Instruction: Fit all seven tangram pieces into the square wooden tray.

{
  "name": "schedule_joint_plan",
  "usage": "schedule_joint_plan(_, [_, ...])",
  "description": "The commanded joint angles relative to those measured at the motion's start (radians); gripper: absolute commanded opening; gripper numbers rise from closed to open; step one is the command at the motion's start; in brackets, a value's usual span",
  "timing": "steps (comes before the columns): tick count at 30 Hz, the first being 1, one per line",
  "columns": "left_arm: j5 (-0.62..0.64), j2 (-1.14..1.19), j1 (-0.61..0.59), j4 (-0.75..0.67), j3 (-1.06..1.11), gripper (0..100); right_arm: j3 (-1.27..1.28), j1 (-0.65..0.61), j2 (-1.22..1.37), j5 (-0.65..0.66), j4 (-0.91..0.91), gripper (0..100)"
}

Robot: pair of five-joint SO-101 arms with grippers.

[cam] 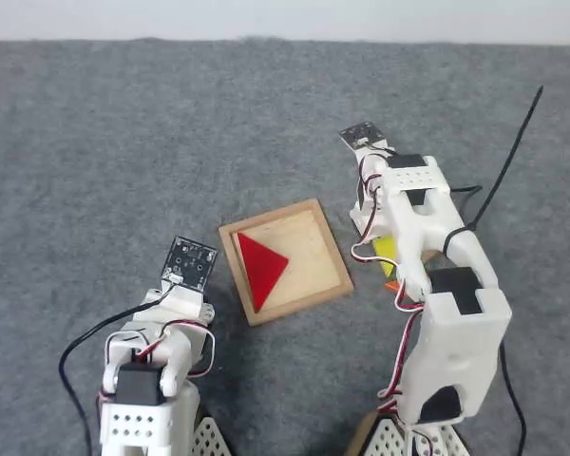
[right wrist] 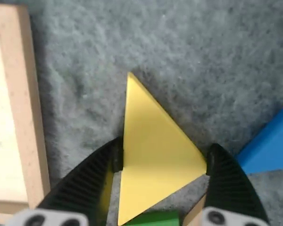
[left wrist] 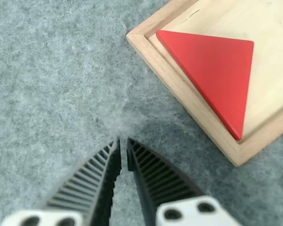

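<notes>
**Straddling the yellow triangle with one piece already in the tray**

Nearest the bench's [cam: 123, 142] front edge, the left gripper [left wrist: 122, 143] hangs over bare grey felt, just off a corner of the wooden tray [left wrist: 146, 47]. Its jaws are closed on nothing. I judge it is parked there to leave the tray free for the other arm.

The tray sits near the middle of the bench. The red triangle [cam: 259, 266] lies flat inside it with its long side along one wall, which leaves most of the floor open for the six pieces to come.

Toward the bench's right edge, the right gripper [right wrist: 165, 148] is low over the yellow triangle [right wrist: 151, 141], which lies flat on the felt near the tray's rim. The jaws are open, one on each side of it, apparently set for a pinch across its width. A blue piece [right wrist: 269, 141] and a green piece [right wrist: 153, 220] lie close by.
</notes>
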Motion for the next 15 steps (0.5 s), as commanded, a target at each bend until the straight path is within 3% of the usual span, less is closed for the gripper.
schedule_joint_plan(1, [-0.008,-0.017,-0.005,0.003,-0.01,2,-0.032,0.022,-0.012,-0.014,0.022,20.7])
schedule_joint_plan(11, [-0.008,-0.017,-0.005,0.003,-0.01,2,0.103,0.022,-0.262,-0.038,0.012,21.0])
schedule_joint_plan(15, [-0.008,-0.017,-0.005,0.003,-0.01,2,0.187,0.022,-0.383,-0.08,0.012,27.6])
